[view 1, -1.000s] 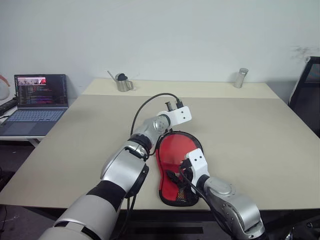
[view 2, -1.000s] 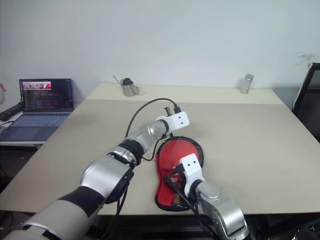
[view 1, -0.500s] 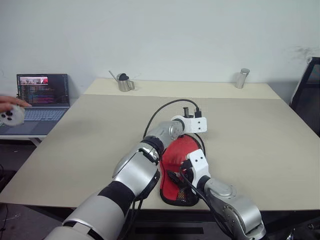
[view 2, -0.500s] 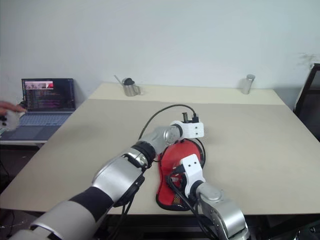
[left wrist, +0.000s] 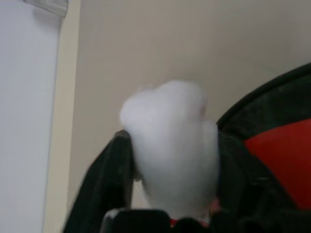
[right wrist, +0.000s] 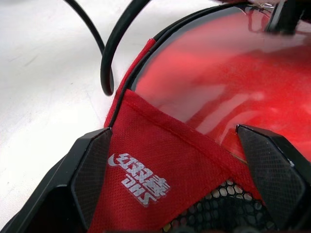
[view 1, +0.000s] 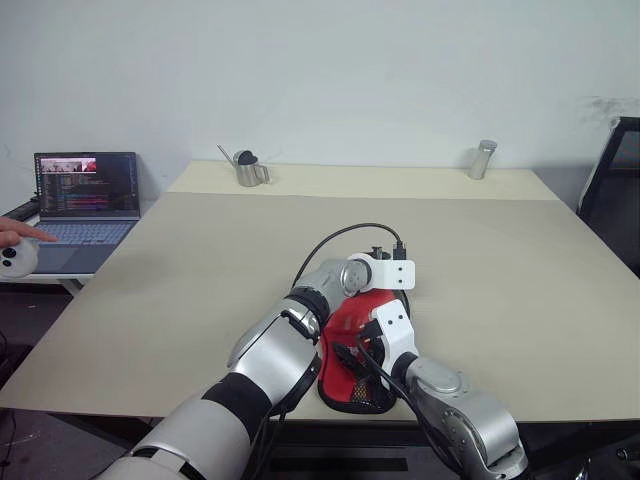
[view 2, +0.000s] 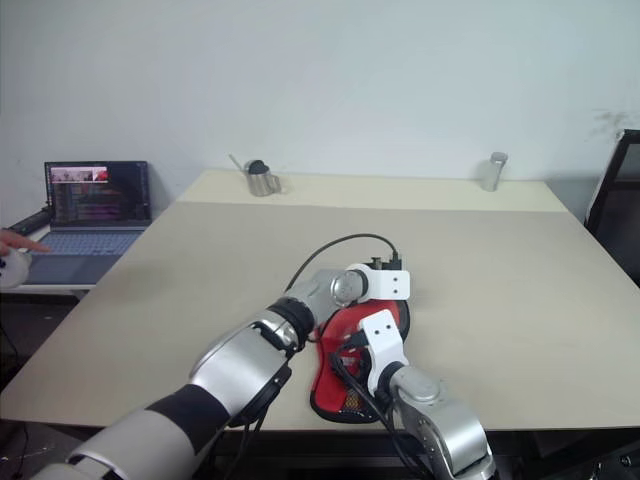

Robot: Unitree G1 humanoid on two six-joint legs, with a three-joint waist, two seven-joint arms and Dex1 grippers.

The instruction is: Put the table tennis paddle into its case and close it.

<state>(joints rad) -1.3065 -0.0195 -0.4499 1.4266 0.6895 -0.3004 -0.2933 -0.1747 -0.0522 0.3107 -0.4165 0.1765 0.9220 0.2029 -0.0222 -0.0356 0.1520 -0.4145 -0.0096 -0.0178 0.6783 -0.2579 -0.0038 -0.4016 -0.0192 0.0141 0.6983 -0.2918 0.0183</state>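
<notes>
Beige bench (view 1: 180,280) carries the case (right wrist: 160,165), paddle (right wrist: 272,82) inside, between the spread right claw (right wrist: 180,184) fingers (seemingly bracing it), while the left claw (view 1: 392,274), fingers parted but their motion unreadable, hovers over its far rim.

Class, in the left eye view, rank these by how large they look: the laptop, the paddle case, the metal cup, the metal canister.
1. Laptop
2. Paddle case, partly hidden by the arms, so unsure against the laptop
3. Metal cup
4. Metal canister, close to the cup
</notes>
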